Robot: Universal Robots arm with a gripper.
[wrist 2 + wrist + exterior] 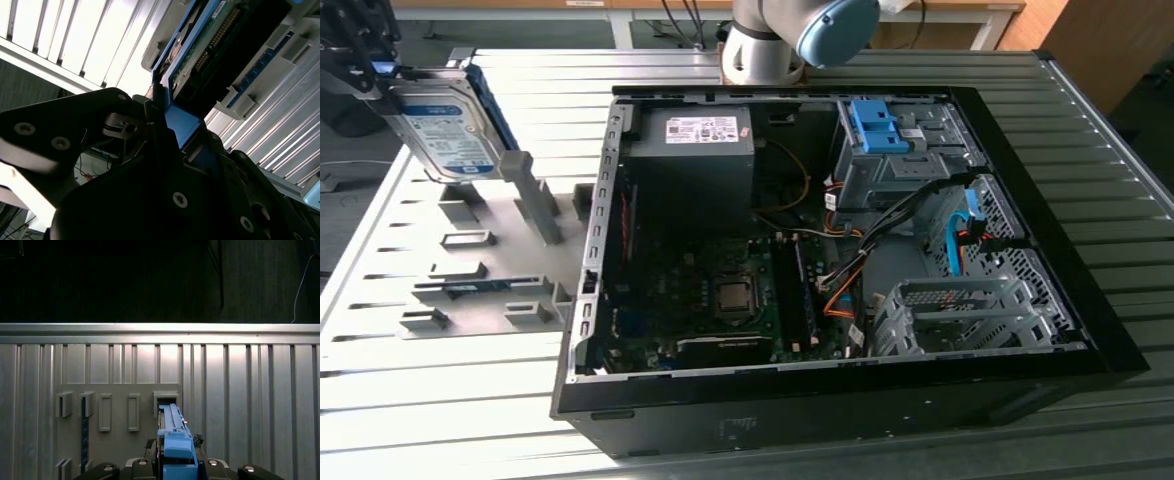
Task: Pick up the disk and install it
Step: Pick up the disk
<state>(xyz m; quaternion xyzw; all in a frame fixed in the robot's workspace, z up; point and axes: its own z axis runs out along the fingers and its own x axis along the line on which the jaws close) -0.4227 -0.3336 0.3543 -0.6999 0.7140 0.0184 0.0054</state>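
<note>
Surface: a ribbed metal table; an open computer case lies flat on it, with a grey slotted rack on the exterior view's left of the case.
Exterior view, my arm: its base stands behind the case.
Exterior view, my gripper: at the far upper corner on the exterior view's left; clamped on the top of the disk.
Exterior view, disk: it hangs upright over the rack, label side facing the camera, blue frame along its edge; whether its lower end touches the rack I cannot tell.
Exterior view, inside the case: a dark box at the back; a blue clip in the bay beside it.
Second wrist view: my gripper is closed on the blue frame; the disk shows its green circuit-board side; the rack and the table lie beyond.
First wrist view: the disk runs edge-on out from my gripper towards a slot of the rack; the table ends at a bright rim with darkness behind.
</note>
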